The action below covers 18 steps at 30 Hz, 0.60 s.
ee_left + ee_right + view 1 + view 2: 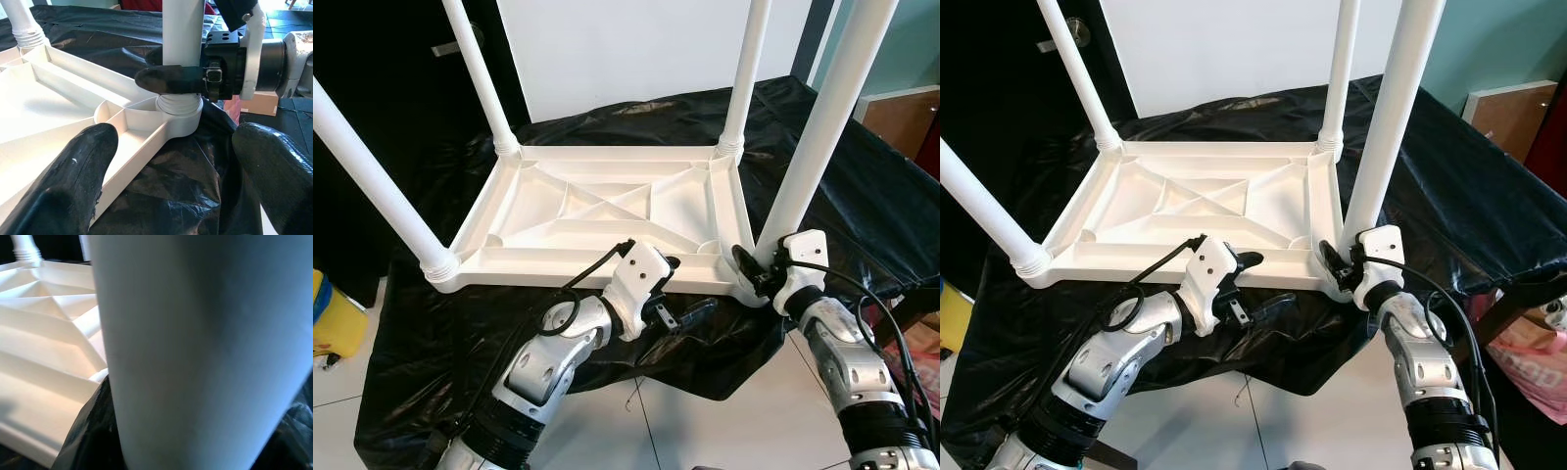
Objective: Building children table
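Right tool [752, 266]: my fingers are closed round the near-right leg [822, 122], low down, just above its threaded collar at the corner socket.
Left tool [690, 311]: spread wide and holding nothing; it hovers just off the near edge of the table, close to the same corner.
Table [597, 211]: white plastic, upside down on the black sheet [421, 343] that covers the tabletop. Four legs stand up from the corner sockets.
Leg seating: I cannot tell whether the near-right thread is fully home; a band of thread shows above the socket in the left wrist view.
Risk, cross-thread: if I turn with the leg tilted, the thread will likely bind and the leg will stand crooked.
Risk, slip: the leg is smooth and round; my fingers may skid instead of turning it.
Risk, table rotation: nothing pins the table, and the sheet looks slick; torque at one corner could swing the table toward the tabletop edge.
Risk, snag: loose sheet folds lie under this corner and could catch my fingers.
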### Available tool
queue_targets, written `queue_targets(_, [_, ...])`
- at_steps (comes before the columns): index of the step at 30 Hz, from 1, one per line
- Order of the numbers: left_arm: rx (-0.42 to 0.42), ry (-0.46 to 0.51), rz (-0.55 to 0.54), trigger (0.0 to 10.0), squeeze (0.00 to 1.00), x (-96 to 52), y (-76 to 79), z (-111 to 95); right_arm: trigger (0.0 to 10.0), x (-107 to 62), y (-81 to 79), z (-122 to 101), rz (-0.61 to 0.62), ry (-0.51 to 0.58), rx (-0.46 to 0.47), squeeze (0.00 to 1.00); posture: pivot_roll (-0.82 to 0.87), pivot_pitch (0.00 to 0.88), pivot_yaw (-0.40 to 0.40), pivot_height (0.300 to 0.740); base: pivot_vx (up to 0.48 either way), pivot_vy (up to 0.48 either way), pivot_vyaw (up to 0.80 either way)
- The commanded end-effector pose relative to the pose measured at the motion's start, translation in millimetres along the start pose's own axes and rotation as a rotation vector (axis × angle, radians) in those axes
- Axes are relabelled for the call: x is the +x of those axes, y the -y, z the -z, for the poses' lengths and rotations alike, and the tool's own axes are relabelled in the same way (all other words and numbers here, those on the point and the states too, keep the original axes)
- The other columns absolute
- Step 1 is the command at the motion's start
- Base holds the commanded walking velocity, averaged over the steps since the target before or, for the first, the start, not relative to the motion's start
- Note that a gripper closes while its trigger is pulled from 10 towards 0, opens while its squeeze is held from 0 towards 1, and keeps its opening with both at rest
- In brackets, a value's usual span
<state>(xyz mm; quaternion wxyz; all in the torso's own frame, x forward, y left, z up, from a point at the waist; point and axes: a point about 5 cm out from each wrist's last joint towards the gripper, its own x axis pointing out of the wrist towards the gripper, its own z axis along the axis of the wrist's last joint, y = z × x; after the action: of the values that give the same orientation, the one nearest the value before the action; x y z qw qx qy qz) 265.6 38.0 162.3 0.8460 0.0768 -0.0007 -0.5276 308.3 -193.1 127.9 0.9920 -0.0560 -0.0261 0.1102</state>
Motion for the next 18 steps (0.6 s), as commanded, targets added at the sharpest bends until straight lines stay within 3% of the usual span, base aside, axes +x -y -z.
queue_targets(1, [0.012,-0.018,-0.002,10.0,0.00,-0.9,-2.8,1.4,10.0,-4.3,0.8,18.0,0.053,-0.101,-0.005,0.00,-0.19,0.052,0.032,0.740,0.000,0.000,0.00])
queue_targets(18, [0.015,-0.030,0.008,10.0,0.00,-1.0,0.0,4.5,10.0,-10.3,-8.9,14.5,0.433,-0.097,0.088,0.00,-0.18,0.040,0.018,0.740,0.000,0.000,0.00])
